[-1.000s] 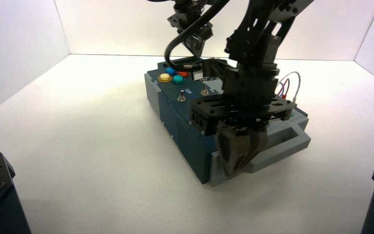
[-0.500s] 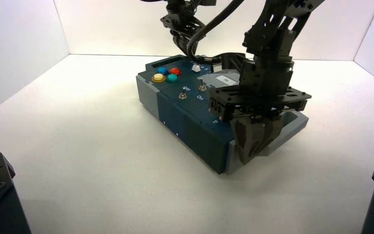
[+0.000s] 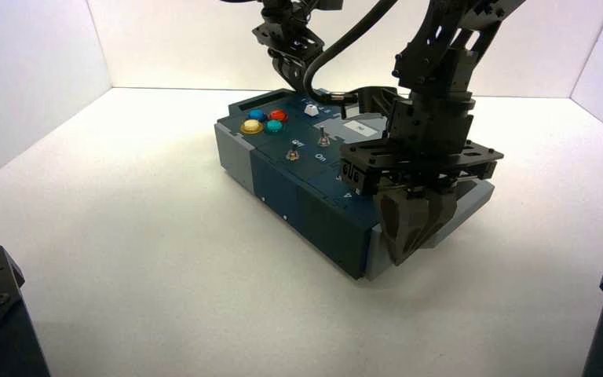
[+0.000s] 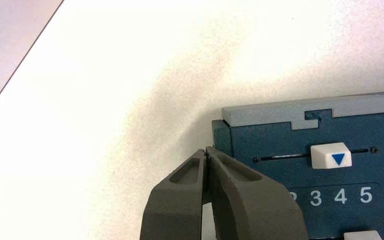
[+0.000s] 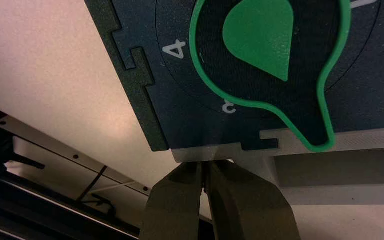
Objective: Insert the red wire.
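1. Desk (image 3: 141, 259): white, bears the box
2. Box (image 3: 306, 200): blue and grey, stands turned
3. Right gripper (image 3: 410, 239): pressed together, at the box's near right corner
4. Left gripper (image 4: 206, 156): pressed together, at the far edge beside a white slider (image 4: 331, 155)
5. Red wire: hidden, cannot tell where

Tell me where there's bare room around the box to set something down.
Free: the wide white floor left of the box, out to the left wall, and the strip in front of it. Crowded: the box's near right corner, under the right gripper, and its far edge, under the left gripper.
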